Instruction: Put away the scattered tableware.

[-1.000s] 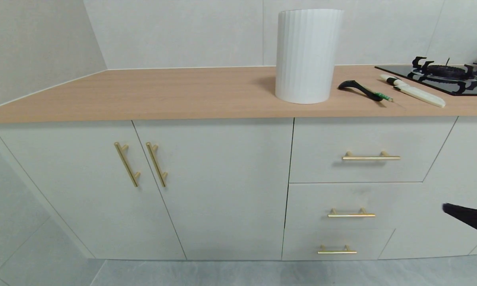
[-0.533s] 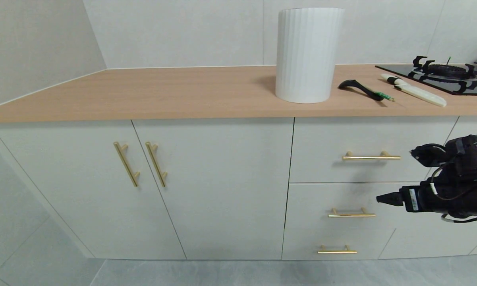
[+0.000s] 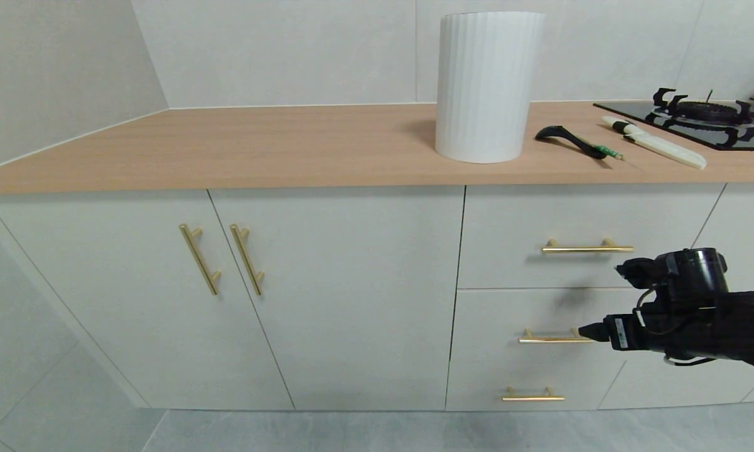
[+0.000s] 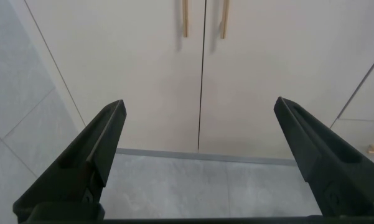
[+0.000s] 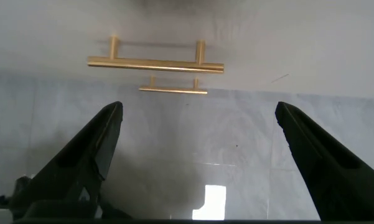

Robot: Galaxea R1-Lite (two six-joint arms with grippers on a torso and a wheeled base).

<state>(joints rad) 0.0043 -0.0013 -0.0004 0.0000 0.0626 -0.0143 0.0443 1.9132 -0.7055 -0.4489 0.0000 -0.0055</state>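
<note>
Two arms: right pincer (image 3: pixel 593 331) spread wide, level before the middle drawer handle (image 3: pixel 555 339); left pincer (image 4: pixel 199 104) spread, facing cabinet doors (image 4: pixel 267 74).

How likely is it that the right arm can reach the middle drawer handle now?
Probably yes. The right gripper is open, its tip right beside the end of the middle drawer handle, and nothing lies between them; the handle sits ahead of the open jaws.

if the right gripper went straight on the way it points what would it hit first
Probably the middle drawer handle, just ahead of the open right gripper; depth is unclear, so perhaps the drawer front instead.
</note>
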